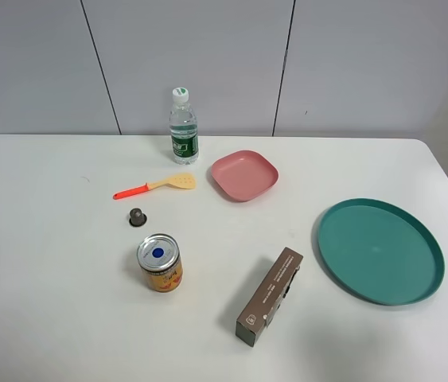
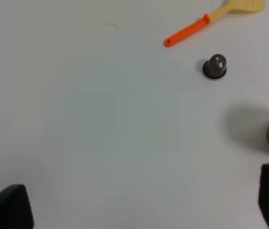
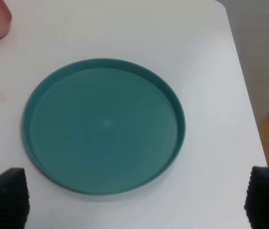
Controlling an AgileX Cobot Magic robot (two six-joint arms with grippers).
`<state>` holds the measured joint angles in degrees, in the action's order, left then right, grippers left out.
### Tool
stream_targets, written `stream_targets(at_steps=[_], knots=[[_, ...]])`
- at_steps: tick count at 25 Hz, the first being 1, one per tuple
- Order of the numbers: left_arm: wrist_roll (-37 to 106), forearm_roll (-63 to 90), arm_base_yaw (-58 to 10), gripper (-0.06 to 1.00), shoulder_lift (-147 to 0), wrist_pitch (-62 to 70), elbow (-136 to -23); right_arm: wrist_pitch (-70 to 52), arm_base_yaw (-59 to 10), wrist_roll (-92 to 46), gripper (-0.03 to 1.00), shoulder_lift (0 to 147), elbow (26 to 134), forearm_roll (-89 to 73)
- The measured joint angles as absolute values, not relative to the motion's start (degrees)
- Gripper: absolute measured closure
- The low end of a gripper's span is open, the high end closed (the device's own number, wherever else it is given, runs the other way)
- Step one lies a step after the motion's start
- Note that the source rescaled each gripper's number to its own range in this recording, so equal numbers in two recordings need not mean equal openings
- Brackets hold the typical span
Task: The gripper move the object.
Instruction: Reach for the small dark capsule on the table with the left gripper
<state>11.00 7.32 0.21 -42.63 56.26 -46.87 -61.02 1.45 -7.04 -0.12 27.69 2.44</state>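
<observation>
Brown carton (image 1: 268, 298) lies closest to the front table edge, between the orange-labelled tin can (image 1: 160, 263) and the teal round tray (image 1: 379, 251). Coffee capsule (image 1: 137, 216) sits on the white table (image 1: 40, 263), between the can and the orange-handled spatula (image 1: 153, 186), touching neither. Left gripper (image 2: 139, 202): jaws spread wide, holding nothing, well apart from the capsule. Right gripper (image 3: 134, 198): jaws spread wide, empty, tray ahead of it. Water bottle (image 1: 184, 127) and pink plate (image 1: 244, 175) stand at the rear

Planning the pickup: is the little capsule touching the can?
Apart. The exterior high view shows bare table between the capsule and the can.
</observation>
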Motion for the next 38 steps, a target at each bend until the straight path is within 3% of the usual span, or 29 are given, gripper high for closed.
stream_targets(at_steps=[13, 22, 38], knots=[[14.5, 9.0, 0.1, -0.06, -63.7, 48.6, -55.4, -61.0, 1.5, -7.0, -0.03, -0.1, 27.7, 2.4], [18.5, 9.3, -8.6, -0.05, -73.8, 42.4, -55.5, -61.0, 1.5, -7.0, -0.03, -0.1, 27.7, 2.4], [18.8, 9.3, -12.0, -0.04, -93.1, 39.2, -65.4, -61.0, 1.5, -7.0, -0.03, -0.1, 27.7, 2.4]])
